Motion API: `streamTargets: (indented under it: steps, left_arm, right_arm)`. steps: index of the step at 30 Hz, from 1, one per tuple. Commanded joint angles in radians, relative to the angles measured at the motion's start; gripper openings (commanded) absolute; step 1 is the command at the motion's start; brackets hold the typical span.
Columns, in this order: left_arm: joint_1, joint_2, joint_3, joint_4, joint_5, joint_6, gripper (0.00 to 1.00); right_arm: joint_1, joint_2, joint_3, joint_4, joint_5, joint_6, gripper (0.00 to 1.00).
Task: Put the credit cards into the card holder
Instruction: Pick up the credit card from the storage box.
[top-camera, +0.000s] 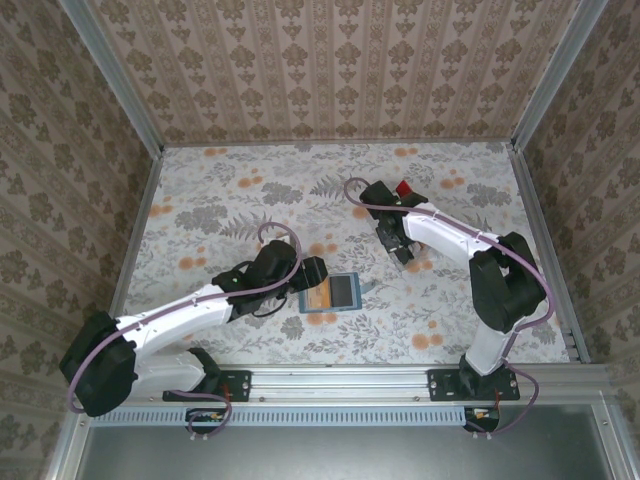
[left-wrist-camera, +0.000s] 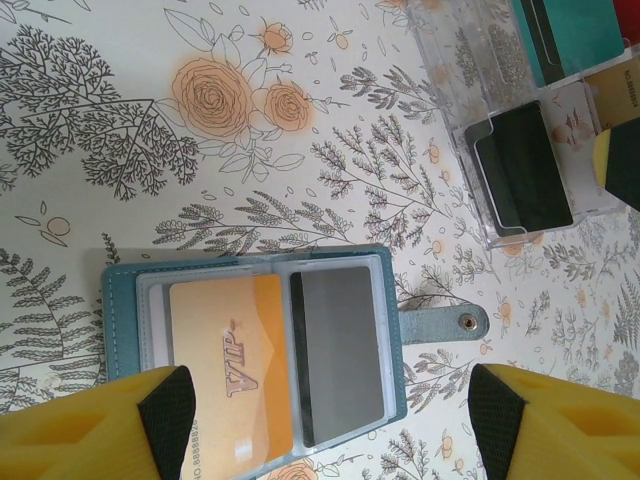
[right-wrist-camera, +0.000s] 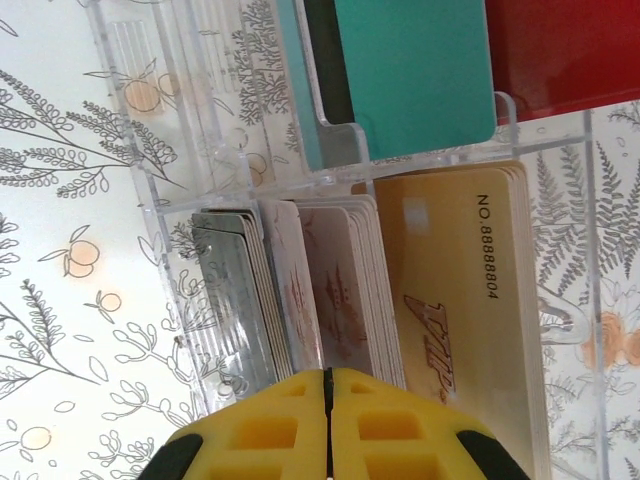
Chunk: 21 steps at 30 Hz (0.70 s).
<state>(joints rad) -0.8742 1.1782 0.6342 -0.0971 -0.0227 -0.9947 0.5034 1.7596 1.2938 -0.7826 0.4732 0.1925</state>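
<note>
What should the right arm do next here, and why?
Probably open the right gripper and lower it around a card: its jaws are shut over the upright cards in the clear rack, apparently pinching none. The card holder lies open under the open left gripper, ready to receive a card.

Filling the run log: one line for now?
left fingers open over card holder | gold card, grey card pocketed | right fingers shut at clear rack

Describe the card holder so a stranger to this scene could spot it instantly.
On the flowered table, look by the left gripper, near the middle. The card holder lies open and flat: teal, with an orange VIP card inside, unlike the clear rack of upright cards.
</note>
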Motion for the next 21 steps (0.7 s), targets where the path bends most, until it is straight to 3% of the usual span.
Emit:
streamTargets:
  steps: [1,21]
  left_arm:
    - [0.008,0.009,0.008,-0.012,0.009,-0.015,0.75]
    - [0.011,0.04,0.024,-0.016,0.02,-0.01,0.75]
  right_arm:
    - [-0.007,-0.002,-0.006,-0.003,-0.044,0.004,0.08]
    - [-0.04,0.036,0.006,0.009,-0.133,0.01,0.17]
